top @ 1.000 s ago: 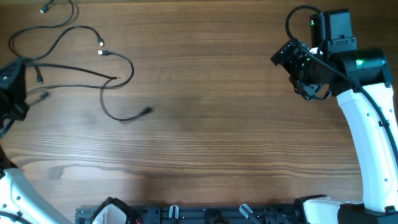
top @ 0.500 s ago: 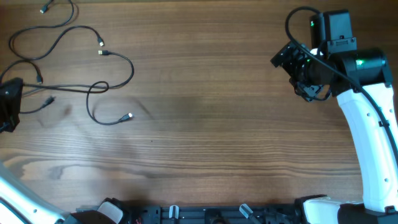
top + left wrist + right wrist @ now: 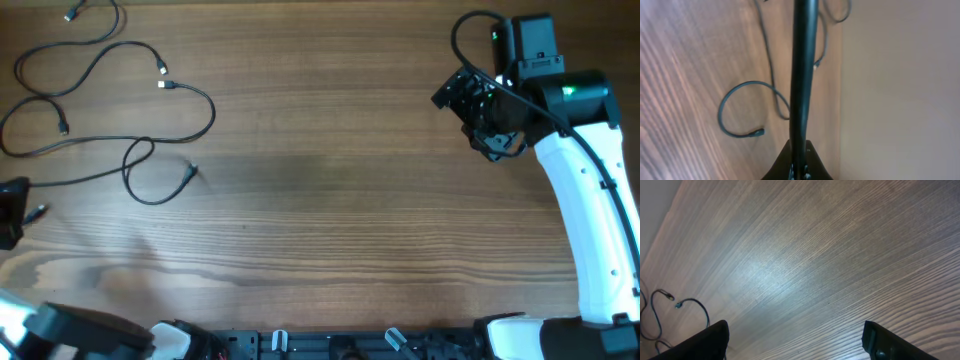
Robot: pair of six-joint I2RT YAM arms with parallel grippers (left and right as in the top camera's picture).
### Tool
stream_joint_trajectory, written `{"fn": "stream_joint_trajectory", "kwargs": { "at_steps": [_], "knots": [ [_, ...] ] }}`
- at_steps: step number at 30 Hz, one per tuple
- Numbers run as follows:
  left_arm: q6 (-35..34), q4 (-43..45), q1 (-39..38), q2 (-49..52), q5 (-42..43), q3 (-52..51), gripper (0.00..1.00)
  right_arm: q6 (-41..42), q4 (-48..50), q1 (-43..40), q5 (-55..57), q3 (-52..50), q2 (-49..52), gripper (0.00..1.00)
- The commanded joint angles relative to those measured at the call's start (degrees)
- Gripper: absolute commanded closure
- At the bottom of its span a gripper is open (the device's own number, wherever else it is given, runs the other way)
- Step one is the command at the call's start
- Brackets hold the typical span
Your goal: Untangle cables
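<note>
Since half a second ago, the left gripper (image 3: 10, 210) has been drawn down along the table's (image 3: 330, 200) left edge. The small loop (image 3: 150, 200) of the cables (image 3: 213, 113) has been pulled leftward with it, so its plug end (image 3: 190, 170) now lies closer to the left.

From overhead, the cables are seen spread as loose wavy strands over the table's upper left corner, with a silver-tipped plug (image 3: 163, 84) among them. One strand runs from the small loop to the left edge, just beside the left gripper. The right gripper (image 3: 455, 92) is held over the upper right of the table, well apart from the cables.

From the left wrist, the fingers are seen clenched together at the bottom centre, holding a cable that shows close up as a single black bar down the middle of the frame. A strand from the loop runs behind that bar and is not seen to come out on the other side. A second strand with a pale tip lies just right of the bar.

From the right wrist, the two fingers are seen spread wide at the lower corners, with nothing between them. A curl of cable with a small plug is visible far off at the lower left.
</note>
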Motion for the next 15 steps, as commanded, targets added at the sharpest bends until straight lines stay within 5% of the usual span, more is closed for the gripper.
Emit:
{"fn": "stream_joint_trajectory", "kwargs": {
  "at_steps": [1,8,12,15],
  "knots": [
    [4.0,-0.3,0.3,1.9,0.0,-2.8,0.96,-1.1,-0.2,0.1,0.3,-0.5,1.2,0.13],
    [7.3,-3.0,-0.9,1.9,-1.1,-6.7,0.96,-1.2,0.1,0.1,-1.5,-0.5,1.2,0.13],
    [-11.5,-1.7,-0.8,1.9,-25.3,-9.3,0.96,-1.2,-0.4,0.1,-1.6,-0.5,1.2,0.13],
    [-16.7,-0.2,-0.8,1.9,-31.3,-10.9,0.94,-1.2,-0.4,0.1,-1.6,-0.5,1.2,0.13]
  ]
}}
